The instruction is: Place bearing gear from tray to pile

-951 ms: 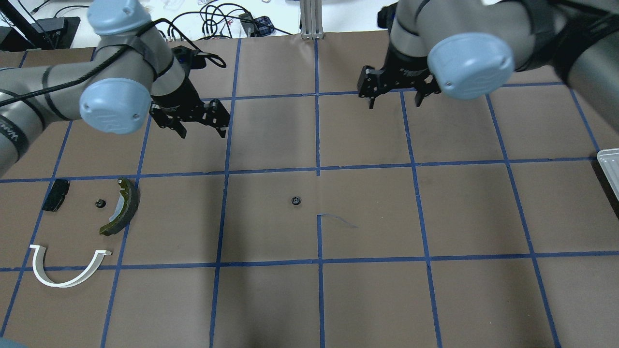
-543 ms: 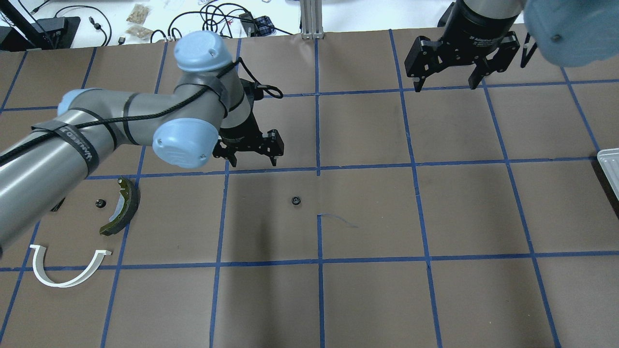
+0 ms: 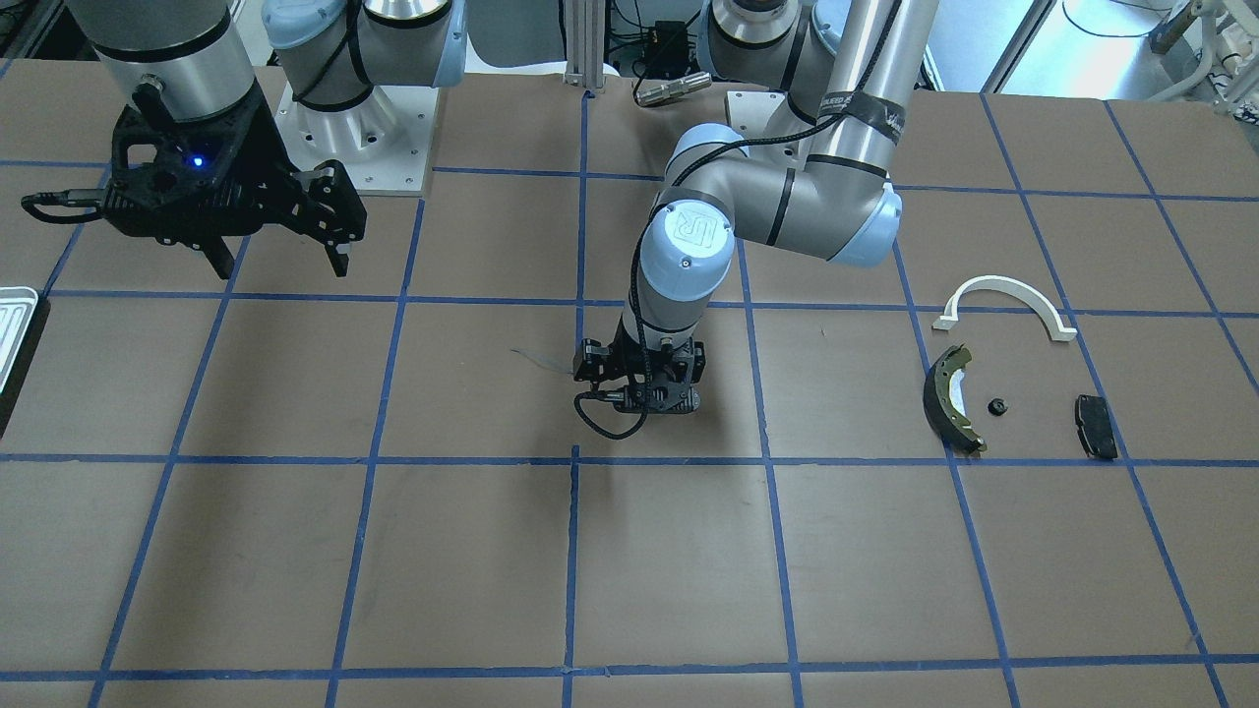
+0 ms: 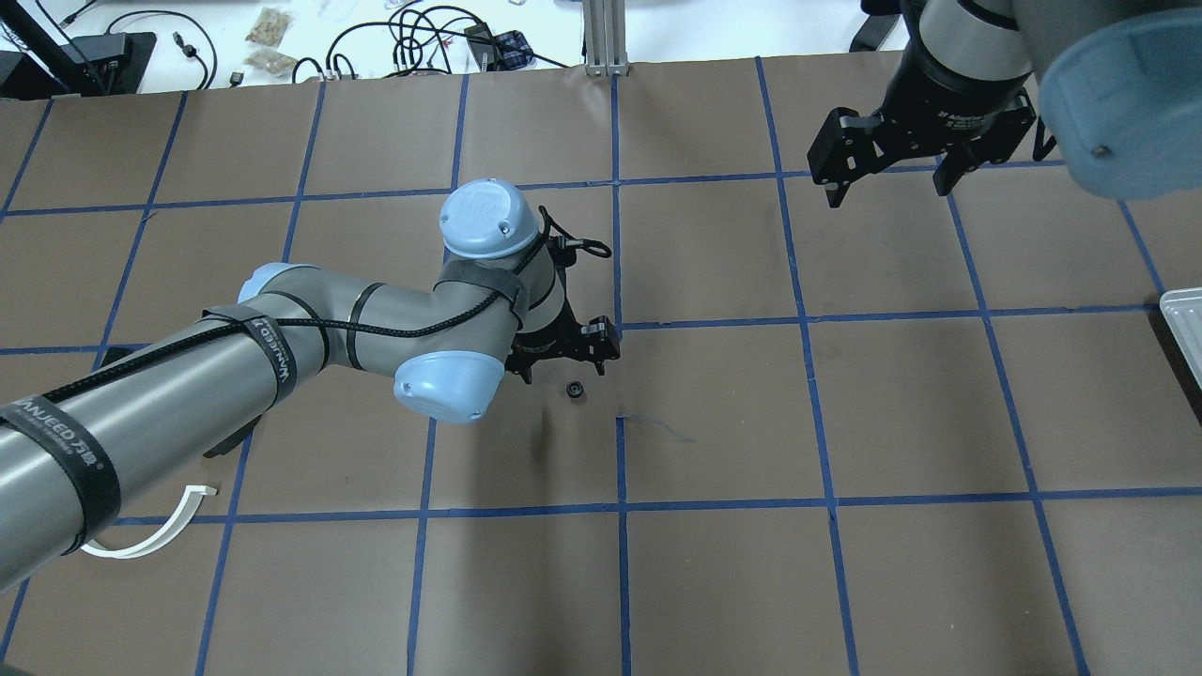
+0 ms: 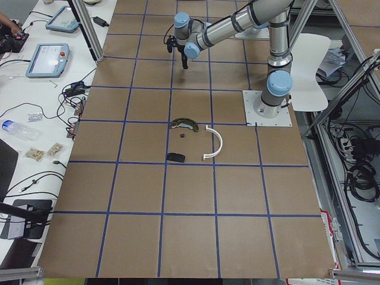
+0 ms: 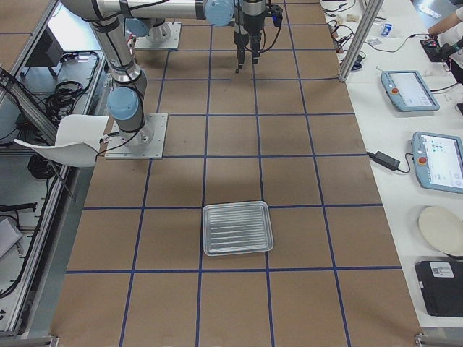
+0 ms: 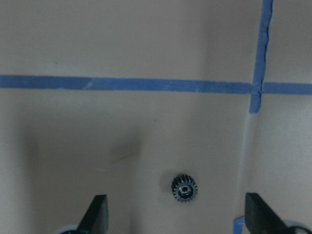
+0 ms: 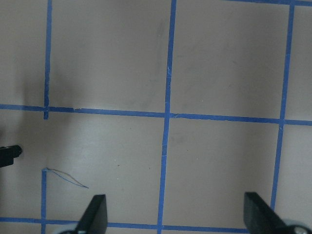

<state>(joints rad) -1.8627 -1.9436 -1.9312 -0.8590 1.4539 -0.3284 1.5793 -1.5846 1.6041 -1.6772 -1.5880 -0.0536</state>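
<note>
A small black bearing gear [image 4: 574, 390] lies on the brown table near its middle, also in the left wrist view [image 7: 185, 187]. My left gripper [image 4: 563, 368] hangs open just above and beside it, with the gear slightly ahead of the fingers [image 7: 99, 214]. My right gripper [image 4: 887, 192] is open and empty over the far right of the table. The silvery ribbed tray [image 6: 237, 228] sits at the right end and looks empty. The pile at the left holds a white arch [image 3: 1003, 295], an olive brake shoe [image 3: 949, 398], a black pad [image 3: 1095, 426] and a second small gear [image 3: 997, 406].
Blue tape lines grid the table. Cables and clutter lie beyond the far edge [image 4: 423, 38]. In the overhead view my left arm [image 4: 235, 376] covers most of the pile. The robot bases [image 3: 354, 118] stand at the table's near edge.
My left arm has swung right and lowered from the back left to just over the middle gear. My right gripper has moved right and up. The gear has not moved.
</note>
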